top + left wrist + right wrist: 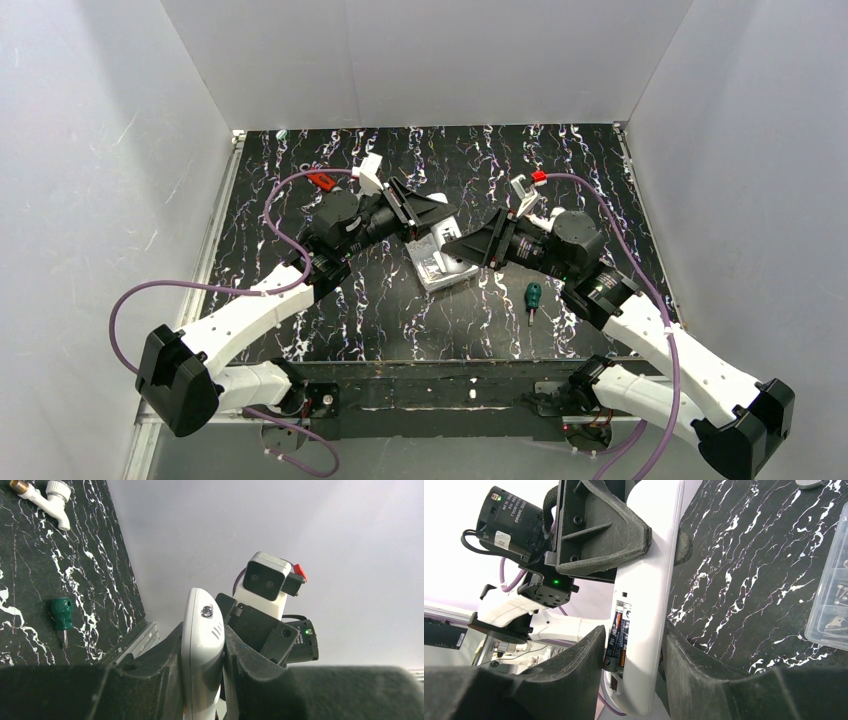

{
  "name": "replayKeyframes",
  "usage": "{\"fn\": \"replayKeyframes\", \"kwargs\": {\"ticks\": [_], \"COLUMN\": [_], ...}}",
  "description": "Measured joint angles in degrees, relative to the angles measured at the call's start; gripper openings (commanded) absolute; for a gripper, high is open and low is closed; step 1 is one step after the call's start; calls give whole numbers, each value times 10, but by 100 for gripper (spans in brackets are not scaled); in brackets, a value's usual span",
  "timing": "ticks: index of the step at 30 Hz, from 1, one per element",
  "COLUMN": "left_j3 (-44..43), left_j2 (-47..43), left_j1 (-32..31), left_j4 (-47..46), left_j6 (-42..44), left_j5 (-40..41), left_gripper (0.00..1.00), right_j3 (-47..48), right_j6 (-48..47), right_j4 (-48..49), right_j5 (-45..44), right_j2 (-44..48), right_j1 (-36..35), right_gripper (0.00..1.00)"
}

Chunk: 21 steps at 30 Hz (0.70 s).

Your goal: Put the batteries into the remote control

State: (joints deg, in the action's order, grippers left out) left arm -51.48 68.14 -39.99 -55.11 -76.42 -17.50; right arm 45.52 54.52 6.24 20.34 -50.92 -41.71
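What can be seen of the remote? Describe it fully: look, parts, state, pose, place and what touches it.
The remote is a slim white plastic bar with rounded ends, held in the air above the table. One side bears a screw and small slots. Its battery bay stands open, with dark batteries inside. The left gripper is clamped across one end; the right gripper straddles the bay end, though whether it presses on it is unclear.

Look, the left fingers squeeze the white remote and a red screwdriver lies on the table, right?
Not quite. The screwdriver on the table is green, not red, as the top view shows. The left fingers do squeeze the white remote.
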Motion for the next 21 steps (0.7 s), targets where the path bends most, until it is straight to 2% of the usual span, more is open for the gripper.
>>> {"fn": "replayKeyframes", "kwargs": {"ticks": [4, 8, 10, 16, 21], "left_j3": [0, 0, 0, 0, 0], "left_j2": [0, 0, 0, -1, -1], "left_j1": [0, 0, 0, 0, 0], "left_j4": [-1, -2, -2, -4, -8], "left_j6": [0, 0, -1, 0, -2], "left_j5": [-3, -3, -3, -3, -3], "left_gripper": [0, 0, 0, 0, 0], "right_j3": [0, 0, 0, 0, 0], "right_j6": [0, 0, 1, 5, 0], "right_j4": [0, 0, 0, -1, -2], "right_j5": [4, 4, 4, 9, 15], "right_j2": [0, 0, 1, 1, -4], "right_j1": [0, 0, 0, 0, 0], "right_gripper": [53, 45, 44, 57, 62]}}
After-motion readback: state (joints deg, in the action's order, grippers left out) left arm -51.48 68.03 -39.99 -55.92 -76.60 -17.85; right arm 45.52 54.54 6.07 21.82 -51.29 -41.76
